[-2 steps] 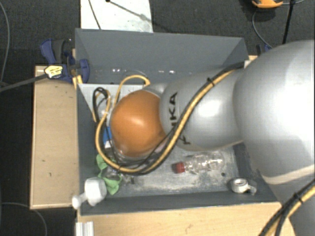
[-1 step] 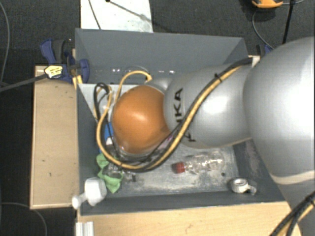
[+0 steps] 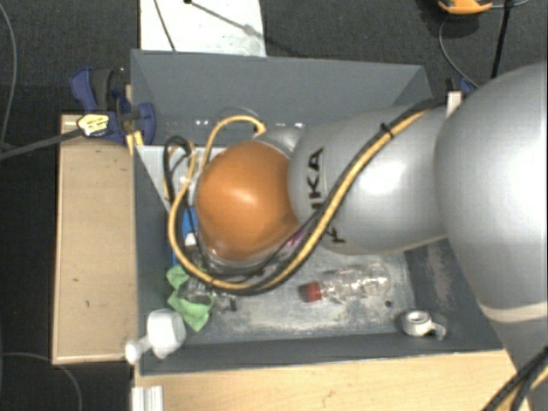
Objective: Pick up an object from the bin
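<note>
The bin (image 3: 282, 84) is grey sheet metal with sloped walls and a scuffed, dusty floor. The arm (image 3: 402, 187), smooth silver and rounded, reaches in from the right and ends in a glossy orange dome-shaped cover (image 3: 244, 199). A yellow-and-black cable (image 3: 342, 191) loops around the cover.

Below the cover the dark metal claw (image 3: 208, 294) sits low over the bin's left half, close to the near edge. Its tips are hidden under the cover and cable, so I cannot tell whether it is spread or clenched, or whether it grips anything. A crumpled green scrap (image 3: 187, 302), soft-looking and folded, lies just beside the claw on its left; whether they touch I cannot tell.

A white plastic bottle (image 3: 161, 332) lies at the near left corner, against the rim. A blue thing (image 3: 187, 225) peeks out by the left wall, mostly hidden. A clear crinkled bottle with a red cap (image 3: 347, 285) lies on its side mid-floor near the near edge, apart from the claw. A small metal ring (image 3: 418, 322) sits towards the near right corner.

The floor between the clear bottle and the ring is bare. The left side is crowded.
</note>
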